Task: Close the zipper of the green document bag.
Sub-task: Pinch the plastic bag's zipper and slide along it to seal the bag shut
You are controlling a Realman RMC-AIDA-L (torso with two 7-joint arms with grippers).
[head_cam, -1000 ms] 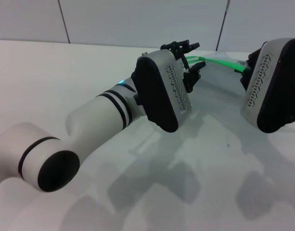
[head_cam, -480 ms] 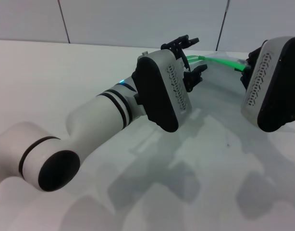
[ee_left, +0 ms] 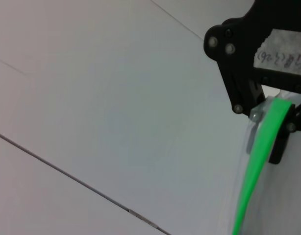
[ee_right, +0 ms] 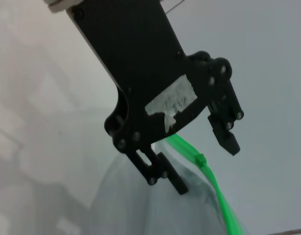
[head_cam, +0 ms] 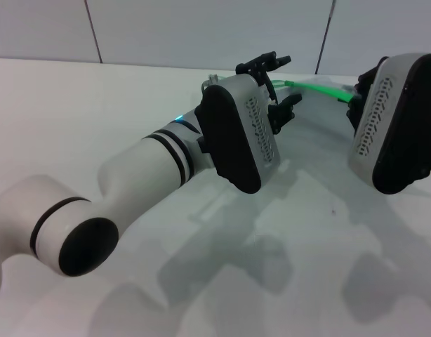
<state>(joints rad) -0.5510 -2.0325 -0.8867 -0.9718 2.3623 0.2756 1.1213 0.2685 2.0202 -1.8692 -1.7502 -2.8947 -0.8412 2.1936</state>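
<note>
The green document bag (head_cam: 319, 130) lies at the far side of the table, with its bright green zipper (head_cam: 321, 90) lifted off the surface. My left gripper (head_cam: 291, 81) is at the strip's left end. In the left wrist view, the right gripper is shut on the end of the zipper (ee_left: 248, 186). In the right wrist view, my left gripper stands open astride the strip, with the small green slider tab (ee_right: 200, 159) between its fingers and the bag (ee_right: 155, 210) hanging below. In the head view, the right wrist housing (head_cam: 394, 126) hides the right fingers.
The white table (head_cam: 96, 105) runs back to a panelled wall (head_cam: 201, 28) just behind the bag. My left forearm (head_cam: 145, 175) crosses the near middle of the head view.
The left gripper has opened wider at the zipper's end. The right wrist has edged slightly left.
</note>
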